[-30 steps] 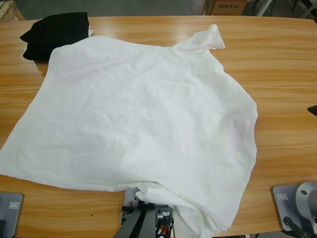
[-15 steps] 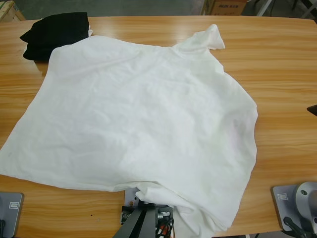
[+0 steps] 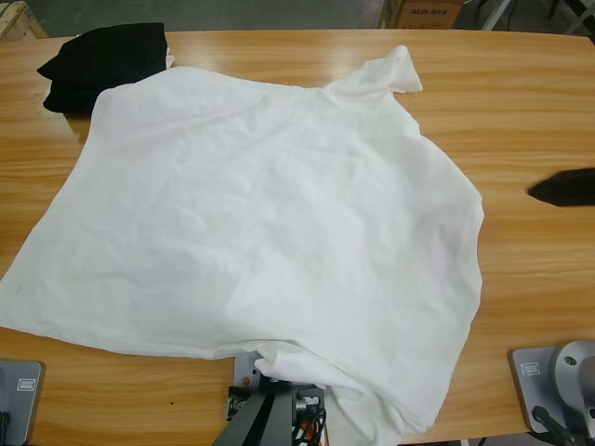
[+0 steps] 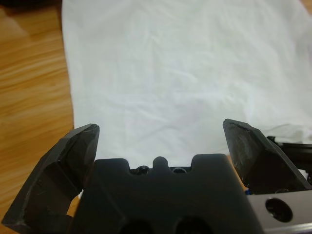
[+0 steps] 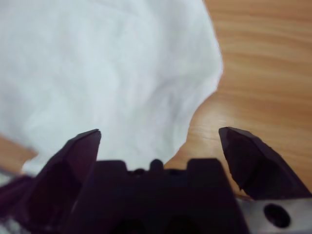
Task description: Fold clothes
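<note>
White T-shirt is spread wrinkled across most of the wooden table, one sleeve poking toward the far edge and its near hem bunched at the front edge. Its far-left corner touches a small black folded garment. Left gripper hangs over the shirt, jaws spread wide, holding nothing. Right gripper is spread too, above the shirt's edge and bare wood.

1. We count one white T-shirt spread on the desk.
2. We count one folded black garment.
3. We see one cardboard box beyond the desk, probably, since only its edge shows.
</note>
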